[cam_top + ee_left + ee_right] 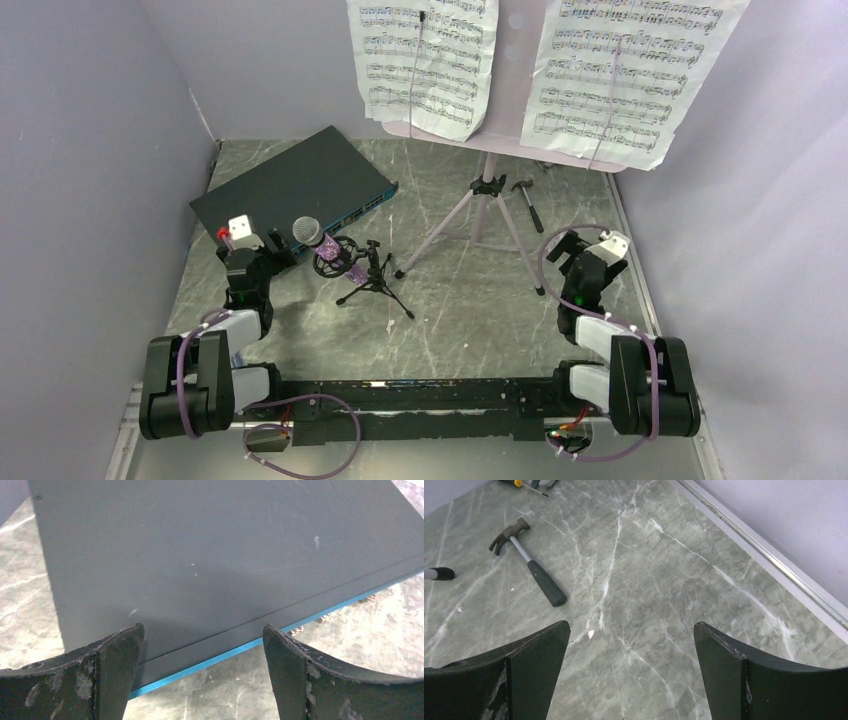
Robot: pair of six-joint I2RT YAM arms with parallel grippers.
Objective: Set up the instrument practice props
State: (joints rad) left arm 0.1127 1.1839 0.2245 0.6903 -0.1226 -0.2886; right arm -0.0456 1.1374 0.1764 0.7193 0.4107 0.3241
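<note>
top external: the purple microphone (320, 243) sits in the black mic stand (374, 282); two sheet-music pages (425, 60) rest on the music stand (488, 190). left gripper (202, 630) and right gripper (631, 626) both gape, empty.

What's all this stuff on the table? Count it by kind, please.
Pale-lilac perforated music stand on silver tripod: 1
White sheet-music pages: 2
Purple glitter microphone: 1
Small black tripod mic stand: 1
Dark flat box with teal edge: 1
Black-handled hammer: 1
Total: 7; other tools at the far edge are too cut off to count.
</note>
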